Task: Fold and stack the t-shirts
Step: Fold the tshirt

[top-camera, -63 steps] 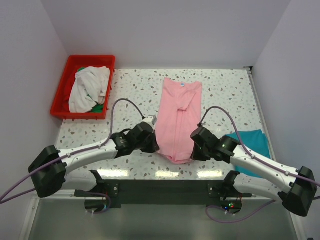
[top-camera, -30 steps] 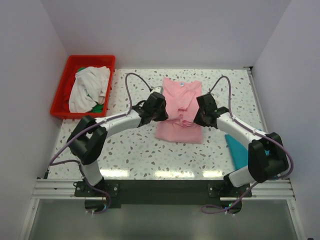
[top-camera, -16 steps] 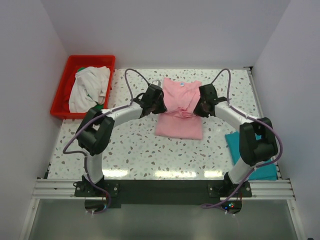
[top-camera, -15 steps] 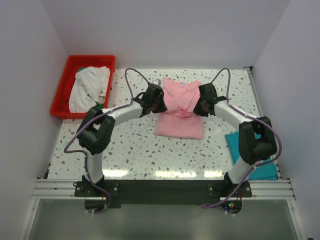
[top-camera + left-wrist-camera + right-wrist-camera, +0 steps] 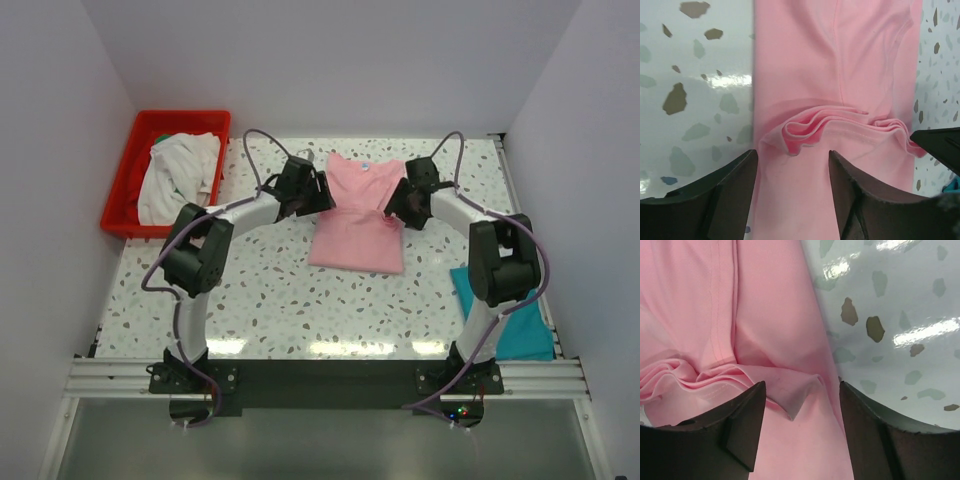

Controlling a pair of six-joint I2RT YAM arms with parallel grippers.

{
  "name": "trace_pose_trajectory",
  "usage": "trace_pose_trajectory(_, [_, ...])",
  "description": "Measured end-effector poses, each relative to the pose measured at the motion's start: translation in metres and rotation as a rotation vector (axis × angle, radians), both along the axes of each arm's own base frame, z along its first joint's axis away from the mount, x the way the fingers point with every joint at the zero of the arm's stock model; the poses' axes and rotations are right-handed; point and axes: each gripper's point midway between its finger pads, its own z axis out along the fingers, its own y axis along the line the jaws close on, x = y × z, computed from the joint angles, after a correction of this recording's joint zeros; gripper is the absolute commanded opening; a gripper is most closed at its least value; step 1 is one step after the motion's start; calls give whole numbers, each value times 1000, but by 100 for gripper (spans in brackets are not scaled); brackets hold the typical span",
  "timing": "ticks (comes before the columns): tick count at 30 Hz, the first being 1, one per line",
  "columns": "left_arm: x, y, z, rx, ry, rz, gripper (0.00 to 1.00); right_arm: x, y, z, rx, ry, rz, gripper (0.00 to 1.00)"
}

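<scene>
The light pink t-shirt [image 5: 358, 238] lies with its lower third folded up on the speckled table, its neck label [image 5: 366, 169] at the far end. My left gripper [image 5: 322, 198] hovers at the shirt's left edge and my right gripper [image 5: 394, 206] at its right edge. In the left wrist view the left gripper [image 5: 792, 167] is open over the bunched hem [image 5: 840, 122] of the pink t-shirt [image 5: 840, 60]. In the right wrist view the right gripper [image 5: 801, 400] is open above a loose corner [image 5: 797, 390]. A teal t-shirt [image 5: 515, 315] lies at the near right, partly behind the right arm.
A red crate [image 5: 125, 175] at the far left holds an off-white t-shirt [image 5: 178, 175] with green cloth [image 5: 196, 214] under it. White walls close in the table on three sides. Both arms reach far out, cables arching above them.
Both grippers carried the pink t-shirt's near hem toward the collar, folding up its lower third. They have now opened and let the cloth drop.
</scene>
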Motion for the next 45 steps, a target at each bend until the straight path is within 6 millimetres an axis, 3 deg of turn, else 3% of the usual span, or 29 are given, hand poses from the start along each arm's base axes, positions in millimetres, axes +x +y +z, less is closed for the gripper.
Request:
trace_pose_trajectory(4, [7, 21, 7, 15, -22, 20, 63, 3, -9, 10, -14, -20, 0, 65])
trace_pose_trajectory(8, [-2, 34, 26, 22, -55, 27, 45, -6, -5, 34, -16, -76, 26, 53])
trace_pose_trajectory(9, [-6, 33, 31, 21, -65, 24, 33, -10, -1, 40, -18, -90, 39, 46])
trace_pose_trajectory(13, [-21, 17, 41, 26, -92, -22, 21, -25, 28, 51, -13, -121, 123, 31])
trace_pose_trajectory(16, [-34, -1, 37, 33, -88, -74, 18, -31, 45, 42, -8, -103, 177, 28])
trace_pose_trajectory(19, [-44, -21, 25, 34, -67, -131, 19, -32, 50, 23, -8, -59, 204, 26])
trace_pose_trajectory(23, [-40, -32, 4, 42, -41, -171, 24, -23, 51, -1, -19, 0, 224, 25])
trace_pose_trajectory(26, [-30, -35, -11, 40, -33, -179, 25, -9, 53, -8, -21, 5, 228, 24])
trace_pose_trajectory(30, [-5, -32, -24, 29, -38, -158, 26, 13, 45, -6, -16, -13, 202, 24])
trace_pose_trajectory(34, [17, -17, -37, 32, -28, -106, 26, 27, 23, -10, -8, -11, 149, 24])
trace_pose_trajectory(37, [23, -9, -37, 36, -30, -83, 25, 30, 9, -23, -7, 17, 119, 22])
trace_pose_trajectory(45, [23, -4, -40, 31, -21, -26, 24, 37, 7, -25, 8, 1, 111, 20])
